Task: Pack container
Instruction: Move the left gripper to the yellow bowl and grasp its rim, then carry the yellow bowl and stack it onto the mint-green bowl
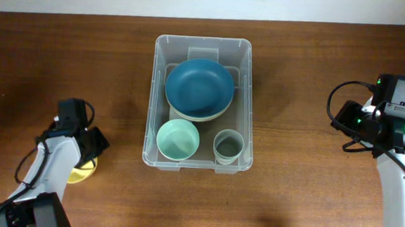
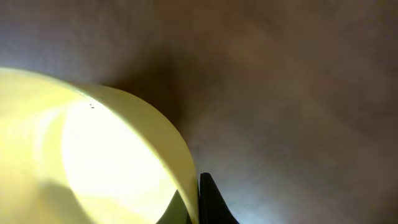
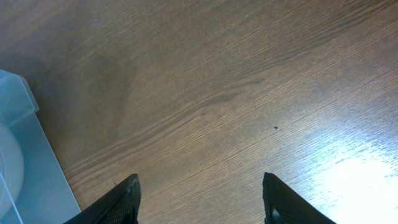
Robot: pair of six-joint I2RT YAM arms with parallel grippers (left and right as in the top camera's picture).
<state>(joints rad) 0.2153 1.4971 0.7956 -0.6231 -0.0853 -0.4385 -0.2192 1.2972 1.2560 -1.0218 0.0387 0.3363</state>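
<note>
The clear plastic container [image 1: 153,89] stands at the table's middle. It holds a dark blue bowl [image 1: 199,85] stacked on a pale one, a mint green bowl [image 1: 178,139] and a grey-green cup [image 1: 228,145]. My left gripper [image 1: 87,156] is at the lower left, on a yellow cup [image 1: 80,172]. In the left wrist view one dark finger [image 2: 208,199] presses the outside of the yellow cup's wall [image 2: 112,162] and the other shows inside the rim. My right gripper [image 3: 199,193] is open and empty over bare wood, right of the container's corner [image 3: 18,155].
The dark wooden table [image 1: 304,183] lies bare on both sides of the container. The right arm [image 1: 389,114] is at the right edge. The table's far edge runs along the top of the overhead view.
</note>
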